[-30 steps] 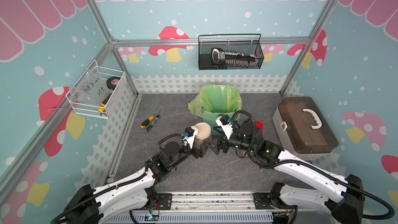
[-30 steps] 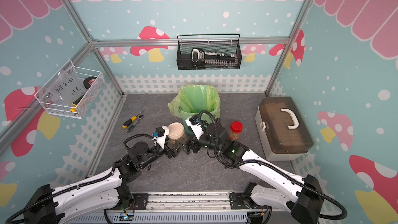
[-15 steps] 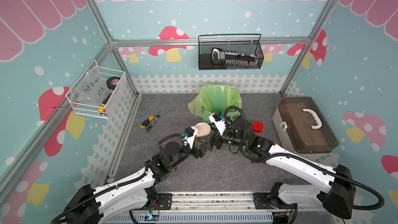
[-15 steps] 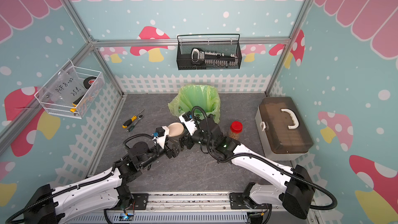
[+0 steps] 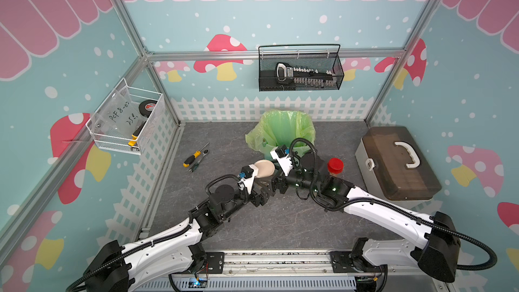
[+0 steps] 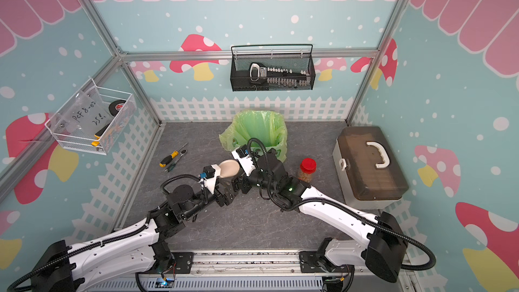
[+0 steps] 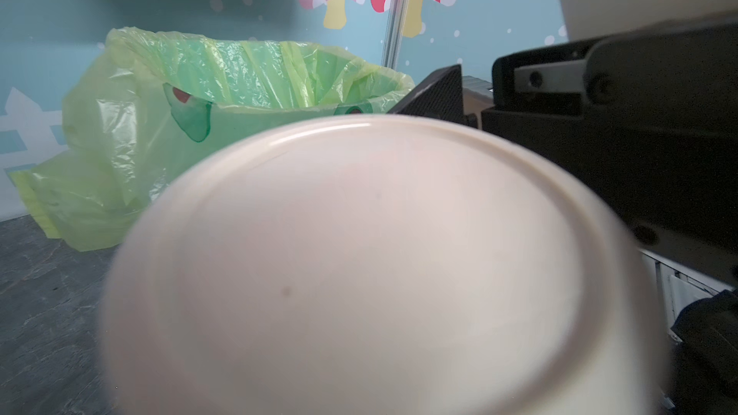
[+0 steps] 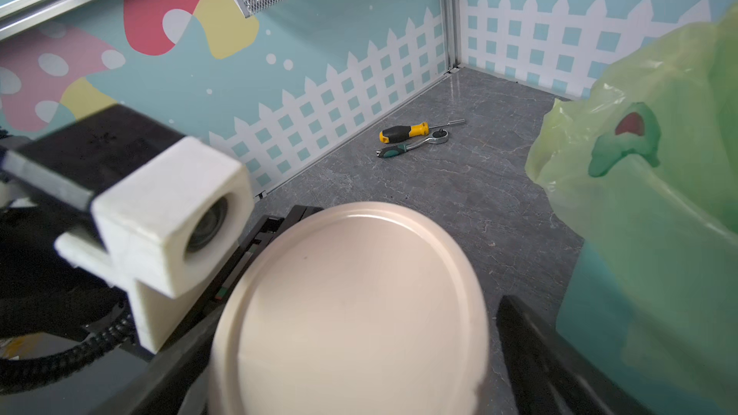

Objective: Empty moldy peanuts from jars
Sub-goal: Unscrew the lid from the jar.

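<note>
Two jars are in view: one beige-lidded jar (image 5: 264, 168) and one red-lidded jar (image 5: 335, 166). The peanuts (image 6: 305, 176) inside the red-lidded one are many, too small and crowded to count. On the counter (image 5: 280, 226) stand one green-bagged bin (image 5: 269, 133) and one toolbox (image 5: 398, 164), and two hand tools lie there, a single screwdriver (image 8: 403, 132) and a single ratchet (image 8: 415, 145). Two baskets hang on the walls, one black mesh basket (image 5: 335, 80) and one white wire basket (image 5: 153, 120); the white one holds one roll of tape (image 5: 148, 106). Two robot arms reach in, one left arm (image 5: 168, 240) and one right arm (image 5: 387, 212).
</note>
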Tool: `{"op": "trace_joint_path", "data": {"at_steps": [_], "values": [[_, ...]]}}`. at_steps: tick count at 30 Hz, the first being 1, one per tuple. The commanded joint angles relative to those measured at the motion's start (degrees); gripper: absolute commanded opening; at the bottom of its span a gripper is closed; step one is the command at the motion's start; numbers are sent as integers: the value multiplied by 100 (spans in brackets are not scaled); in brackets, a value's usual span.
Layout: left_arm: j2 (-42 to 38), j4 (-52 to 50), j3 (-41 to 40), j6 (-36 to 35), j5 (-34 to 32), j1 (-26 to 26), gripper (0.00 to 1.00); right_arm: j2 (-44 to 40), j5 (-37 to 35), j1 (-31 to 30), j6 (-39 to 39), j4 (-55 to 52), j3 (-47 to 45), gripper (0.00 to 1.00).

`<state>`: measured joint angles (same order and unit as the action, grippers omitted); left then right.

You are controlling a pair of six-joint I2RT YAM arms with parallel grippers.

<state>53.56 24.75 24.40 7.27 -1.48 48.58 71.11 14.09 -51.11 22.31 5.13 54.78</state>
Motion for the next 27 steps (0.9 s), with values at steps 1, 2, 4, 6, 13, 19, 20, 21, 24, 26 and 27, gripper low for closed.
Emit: {"op": "trace_joint_path", "data": {"at_steps": [1, 2, 4, 6, 13, 19, 20, 21, 24, 26, 27], "values": [[-123, 476, 4, -59, 16, 38, 36, -302, -175, -35, -114, -24, -132, 98], [-132, 486, -5, -59, 15, 38, 36, -348, -208, -30, -149, -88, -156, 99], [-164, 487, -23, -50, -14, 38, 36, -450, -252, 0, -182, -151, -240, 99], [-183, 501, -40, -51, -25, 39, 36, -565, -275, 40, -191, -185, -339, 99], [-195, 513, -50, -55, -33, 38, 35, -941, -339, 264, -253, -406, -609, 99], [-171, 507, -41, -57, -24, 38, 35, -1205, -140, 427, -311, -555, -636, 99], [-165, 511, -35, -51, -36, 38, 35, -1176, 33, 409, -344, -625, -544, 98], [-166, 501, -26, -55, -28, 44, 35, -1148, 106, 372, -364, -691, -470, 98], [-145, 490, -15, -66, -28, 38, 35, -1042, 52, 191, -402, -713, -339, 98], [-156, 489, -23, -56, -36, 38, 35, -973, 43, 151, -402, -697, -293, 98], [-162, 488, -24, -51, -35, 38, 35, -968, 25, 146, -394, -697, -293, 98]]}}
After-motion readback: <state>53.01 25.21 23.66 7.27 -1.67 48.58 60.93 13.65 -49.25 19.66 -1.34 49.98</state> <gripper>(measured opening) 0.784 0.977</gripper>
